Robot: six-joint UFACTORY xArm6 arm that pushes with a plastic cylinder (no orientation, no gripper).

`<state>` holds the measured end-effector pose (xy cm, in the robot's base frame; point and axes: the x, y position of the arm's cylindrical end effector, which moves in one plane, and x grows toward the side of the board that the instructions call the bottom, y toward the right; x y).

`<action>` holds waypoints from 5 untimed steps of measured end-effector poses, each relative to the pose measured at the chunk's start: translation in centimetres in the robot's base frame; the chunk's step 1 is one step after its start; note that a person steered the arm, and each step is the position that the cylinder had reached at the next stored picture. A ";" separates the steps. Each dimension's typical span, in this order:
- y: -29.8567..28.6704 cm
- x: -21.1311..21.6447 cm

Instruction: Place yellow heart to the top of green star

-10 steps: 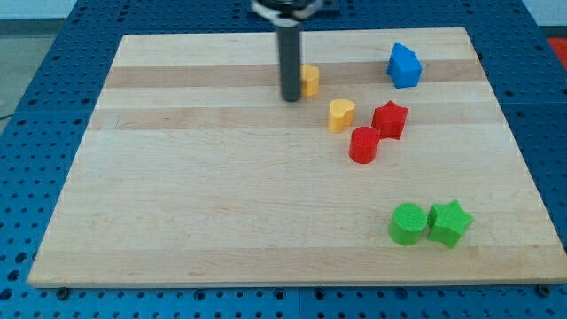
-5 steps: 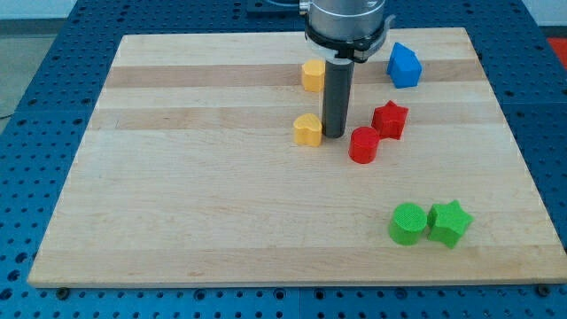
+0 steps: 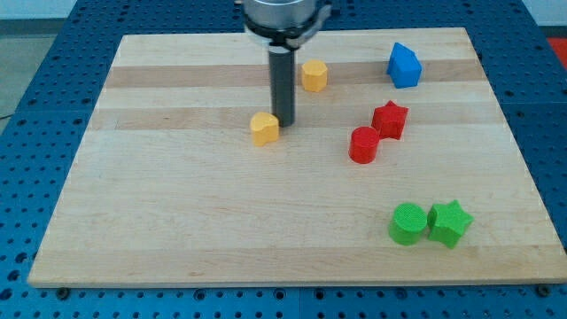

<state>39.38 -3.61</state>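
The yellow heart [image 3: 263,128] lies on the wooden board [image 3: 177,195], left of centre in the upper half. My tip [image 3: 283,120] stands just to the heart's right, touching or nearly touching it. The green star [image 3: 449,222] sits near the view's bottom right, far from the heart, with a green cylinder [image 3: 408,223] touching its left side.
A yellow hexagon block [image 3: 313,76] sits up and to the right of my tip. A red cylinder [image 3: 363,145] and a red star [image 3: 389,119] lie between the heart and the green star. A blue block [image 3: 403,66] is at the top right.
My tip moved right past the heart, then swept left, pushing the yellow heart leftward, away from the red blocks. The other blocks have not moved.
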 end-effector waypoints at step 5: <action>-6.9 5.7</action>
<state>45.07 -10.53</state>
